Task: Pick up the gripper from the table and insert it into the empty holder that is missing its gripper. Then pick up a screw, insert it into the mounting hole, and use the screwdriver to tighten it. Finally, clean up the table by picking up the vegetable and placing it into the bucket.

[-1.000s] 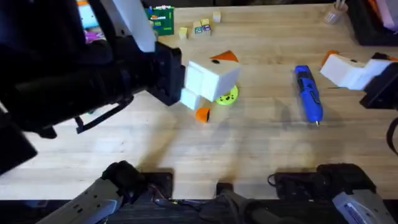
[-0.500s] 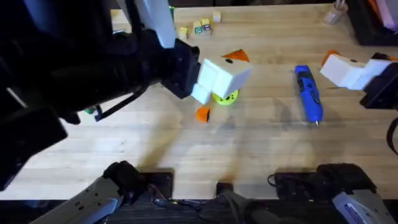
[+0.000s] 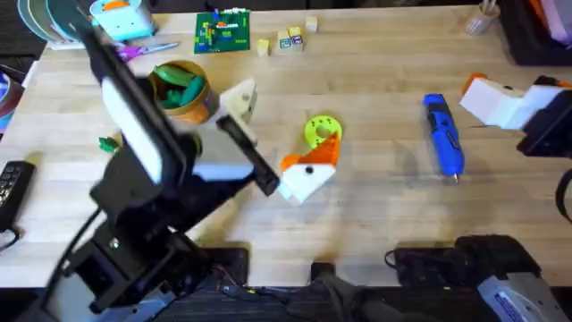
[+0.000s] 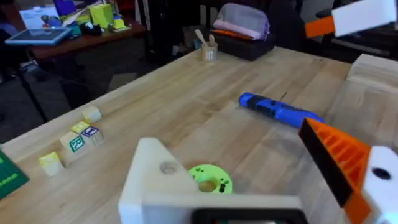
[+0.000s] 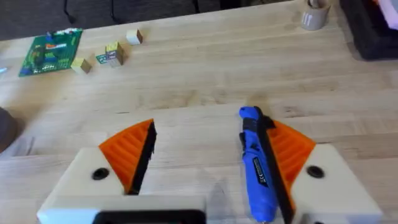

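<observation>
One screwdriver (image 3: pixel 443 134), one bucket (image 3: pixel 183 91), one lime disc (image 3: pixel 321 130). We see our left gripper (image 3: pixel 273 143) spread wide, now nearer; right gripper (image 5: pixel 211 162) spread wide.

Soft, even light from above fills the wooden surface (image 3: pixel 375 224), leaving only pale, fuzzy shadows beside the blue screwdriver (image 3: pixel 443 134), while the left arm (image 3: pixel 143 170) looks smeared and blurry and the dark room behind stays dim.

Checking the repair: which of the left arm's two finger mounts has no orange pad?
The cream holder, bare-faced; its whiter twin carries a ribbed orange pad.
</observation>
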`<move>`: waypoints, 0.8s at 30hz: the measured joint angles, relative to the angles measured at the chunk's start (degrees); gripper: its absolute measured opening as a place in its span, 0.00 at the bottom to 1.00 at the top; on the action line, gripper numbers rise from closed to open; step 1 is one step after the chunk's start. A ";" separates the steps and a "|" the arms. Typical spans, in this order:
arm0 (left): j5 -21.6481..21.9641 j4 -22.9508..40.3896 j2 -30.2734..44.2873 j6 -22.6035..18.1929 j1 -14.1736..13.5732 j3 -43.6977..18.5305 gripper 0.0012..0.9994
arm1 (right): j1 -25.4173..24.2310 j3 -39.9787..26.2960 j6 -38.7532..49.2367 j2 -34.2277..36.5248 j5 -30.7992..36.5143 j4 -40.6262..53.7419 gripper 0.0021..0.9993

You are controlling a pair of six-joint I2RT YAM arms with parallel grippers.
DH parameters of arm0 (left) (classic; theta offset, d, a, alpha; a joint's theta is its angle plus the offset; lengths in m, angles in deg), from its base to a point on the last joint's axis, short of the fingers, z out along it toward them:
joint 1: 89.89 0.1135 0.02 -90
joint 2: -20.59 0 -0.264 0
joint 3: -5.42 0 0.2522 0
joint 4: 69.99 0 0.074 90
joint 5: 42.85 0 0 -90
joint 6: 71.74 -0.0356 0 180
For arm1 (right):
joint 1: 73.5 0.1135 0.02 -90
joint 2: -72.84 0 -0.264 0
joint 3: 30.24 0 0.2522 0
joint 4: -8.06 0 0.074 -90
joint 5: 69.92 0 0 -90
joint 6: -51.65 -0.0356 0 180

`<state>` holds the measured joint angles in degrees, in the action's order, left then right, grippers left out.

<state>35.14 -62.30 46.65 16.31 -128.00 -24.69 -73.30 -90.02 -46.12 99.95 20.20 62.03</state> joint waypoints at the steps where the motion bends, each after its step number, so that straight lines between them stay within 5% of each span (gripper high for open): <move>1: -0.27 -1.07 -2.90 -0.01 0.00 2.62 0.99 | 0.00 0.00 0.00 -0.01 -0.02 0.02 0.99; 12: -2.14 5.74 -25.34 1.07 -0.02 15.98 0.99 | 0.00 0.00 0.00 -0.01 0.00 0.04 0.99; 24: -2.43 9.53 -25.63 2.00 -0.35 16.01 0.99 | -0.02 0.00 0.00 0.01 0.00 0.07 0.99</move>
<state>32.71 -52.76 21.01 18.31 -128.35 -8.68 -73.32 -90.02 -46.12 99.96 20.20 62.10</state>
